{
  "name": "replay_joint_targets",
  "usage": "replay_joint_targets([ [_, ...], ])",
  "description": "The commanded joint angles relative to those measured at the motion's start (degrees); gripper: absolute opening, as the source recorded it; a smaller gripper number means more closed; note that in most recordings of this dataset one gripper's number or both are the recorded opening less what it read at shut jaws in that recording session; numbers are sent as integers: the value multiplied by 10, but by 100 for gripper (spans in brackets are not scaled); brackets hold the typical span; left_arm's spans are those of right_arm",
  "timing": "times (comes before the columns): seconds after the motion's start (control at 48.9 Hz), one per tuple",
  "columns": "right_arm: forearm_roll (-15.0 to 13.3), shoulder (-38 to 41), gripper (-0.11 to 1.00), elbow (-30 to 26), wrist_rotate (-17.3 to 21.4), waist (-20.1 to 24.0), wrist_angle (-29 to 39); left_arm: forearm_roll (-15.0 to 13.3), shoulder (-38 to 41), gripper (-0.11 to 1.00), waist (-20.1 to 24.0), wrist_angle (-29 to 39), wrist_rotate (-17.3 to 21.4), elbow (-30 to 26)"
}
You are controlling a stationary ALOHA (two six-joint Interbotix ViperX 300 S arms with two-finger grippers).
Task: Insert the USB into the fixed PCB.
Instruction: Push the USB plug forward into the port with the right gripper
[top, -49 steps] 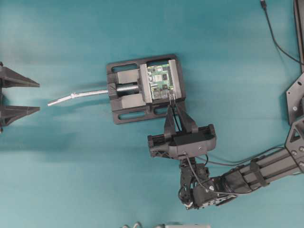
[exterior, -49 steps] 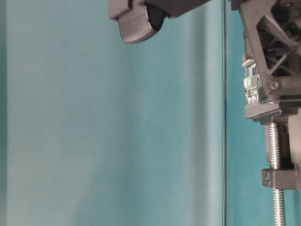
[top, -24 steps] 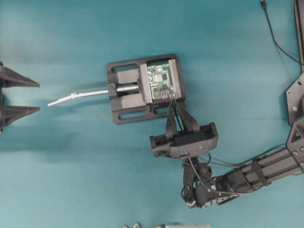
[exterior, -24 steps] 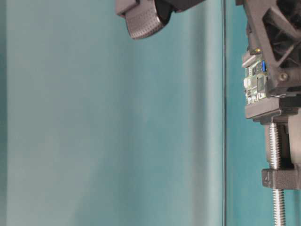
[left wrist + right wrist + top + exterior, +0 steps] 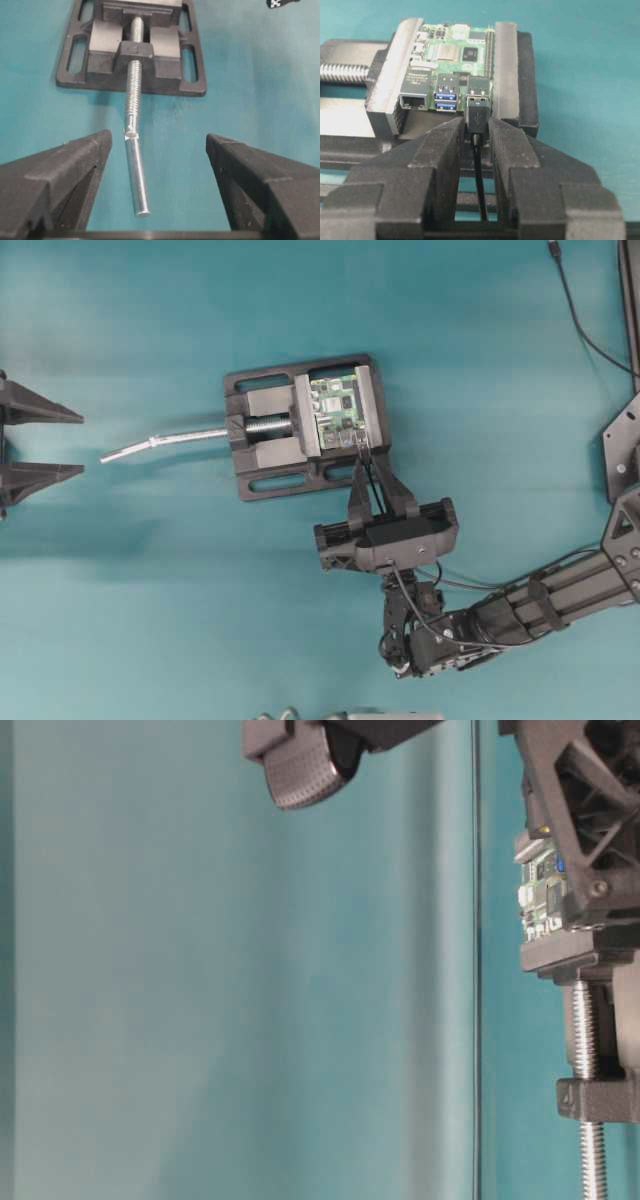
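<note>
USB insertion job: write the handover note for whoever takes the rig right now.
Right gripper: shut on the USB, its tip at the black port stack of the fixed PCB, right of the blue ports.
Left gripper: open, idle, facing the screw handle of the vise.
Done: plug grasped and lined up; the PCB sits clamped in the vise.
Left: whether the plug is fully seated cannot be told; push in, confirm, then release.

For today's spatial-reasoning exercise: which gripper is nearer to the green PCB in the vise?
Right. The right gripper sits at the PCB port edge, shut on the USB. The left gripper waits open, just beyond the vise handle.
</note>
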Motion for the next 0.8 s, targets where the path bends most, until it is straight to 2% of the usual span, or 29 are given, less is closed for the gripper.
replay_joint_targets([
  [0.0, -4, -16, 21, -8, -2, -25, -6, 2, 4, 92, 1, -4, 4, -7],
  [0.143, -11, -16, 21, -8, -4, -32, -6, 2, 4, 92, 1, -4, 4, -7],
  [0.777, -11, -11, 21, -11, -9, -48, -4, 2, 4, 92, 1, -4, 4, -7],
])
